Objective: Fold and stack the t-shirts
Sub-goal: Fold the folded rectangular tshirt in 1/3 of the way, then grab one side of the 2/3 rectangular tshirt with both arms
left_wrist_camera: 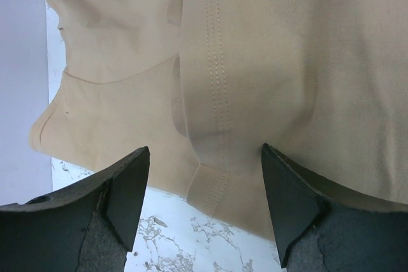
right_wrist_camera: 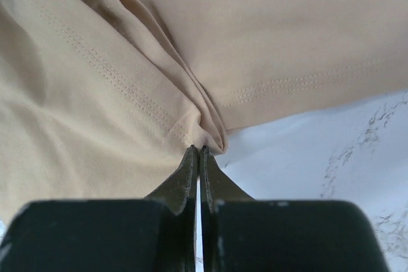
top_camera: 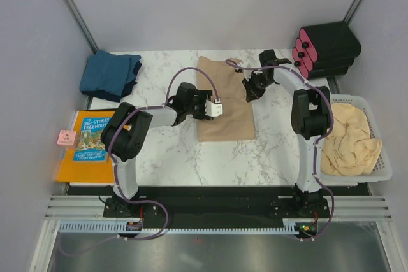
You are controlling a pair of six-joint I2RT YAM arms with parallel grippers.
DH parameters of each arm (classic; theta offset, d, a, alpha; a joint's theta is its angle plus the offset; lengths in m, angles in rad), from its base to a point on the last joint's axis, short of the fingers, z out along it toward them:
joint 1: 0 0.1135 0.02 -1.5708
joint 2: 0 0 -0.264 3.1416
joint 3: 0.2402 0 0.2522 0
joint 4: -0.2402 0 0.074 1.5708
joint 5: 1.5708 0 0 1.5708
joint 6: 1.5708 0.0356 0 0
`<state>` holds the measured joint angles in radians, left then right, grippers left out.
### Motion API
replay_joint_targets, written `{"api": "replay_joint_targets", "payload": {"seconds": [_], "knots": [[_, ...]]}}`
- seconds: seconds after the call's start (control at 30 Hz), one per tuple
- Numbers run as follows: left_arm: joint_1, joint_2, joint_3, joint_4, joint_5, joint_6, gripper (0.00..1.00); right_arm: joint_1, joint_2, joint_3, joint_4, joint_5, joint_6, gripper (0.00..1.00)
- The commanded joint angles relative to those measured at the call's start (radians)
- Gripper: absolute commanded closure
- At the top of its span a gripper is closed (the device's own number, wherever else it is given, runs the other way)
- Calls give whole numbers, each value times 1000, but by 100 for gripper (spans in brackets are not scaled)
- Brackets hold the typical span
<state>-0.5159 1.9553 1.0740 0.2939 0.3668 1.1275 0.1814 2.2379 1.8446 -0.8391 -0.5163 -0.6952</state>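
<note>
Tan t-shirt (top_camera: 223,103) lies flat and partly folded at the centre of the marble table (top_camera: 172,151), between both arms. Left gripper (left_wrist_camera: 204,157): jaws spread wide over the shirt's stitched hem at its left edge, holding nothing. Right gripper (right_wrist_camera: 196,157): jaws pressed together at a bunched hem corner on the shirt's far right, apparently nipping cloth. Folded dark teal t-shirt (top_camera: 111,76) sits far left. Pale beige t-shirt (top_camera: 350,141) lies crumpled in the white basket (top_camera: 382,173), right.
</note>
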Motion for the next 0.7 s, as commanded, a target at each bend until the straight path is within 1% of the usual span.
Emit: {"api": "replay_joint_targets", "payload": {"seconds": [0.0, 0.07, 0.1, 0.2, 0.23, 0.33, 0.47, 0.5, 0.57, 0.6, 0.67], "knots": [[-7, 7, 4, 40, -2, 20, 22, -13, -43, -41, 58, 32, -7, 100], [-7, 5, 4, 42, -3, 20, 22, -11, -43, -44, 61, 33, -7, 87], [-7, 2, 4, 42, -3, 20, 22, -13, -47, -45, 66, 33, -7, 69], [-7, -1, -2, 48, -6, 14, 21, -13, -66, -51, 90, 32, 0, 54], [-7, -4, -8, 53, -12, 12, 22, -13, -70, -48, 92, 32, 0, 52], [-7, -16, -26, 105, -38, -9, 22, -13, -99, -42, 101, 39, 0, 47], [-7, -53, -55, 233, -95, -54, 21, -13, -167, -48, 103, 61, -13, 45], [-7, -65, -62, 285, -118, -55, 21, -13, -181, -51, 101, 67, -18, 43], [-6, -110, -75, 326, -137, -55, 20, -13, -217, -65, 100, 78, -46, 40], [-4, -127, -80, 358, -149, -55, 14, -13, -262, -93, 92, 79, -56, 36], [-3, -189, -112, 381, -155, -35, 7, -4, -338, -164, 69, 91, -114, 34]]}}
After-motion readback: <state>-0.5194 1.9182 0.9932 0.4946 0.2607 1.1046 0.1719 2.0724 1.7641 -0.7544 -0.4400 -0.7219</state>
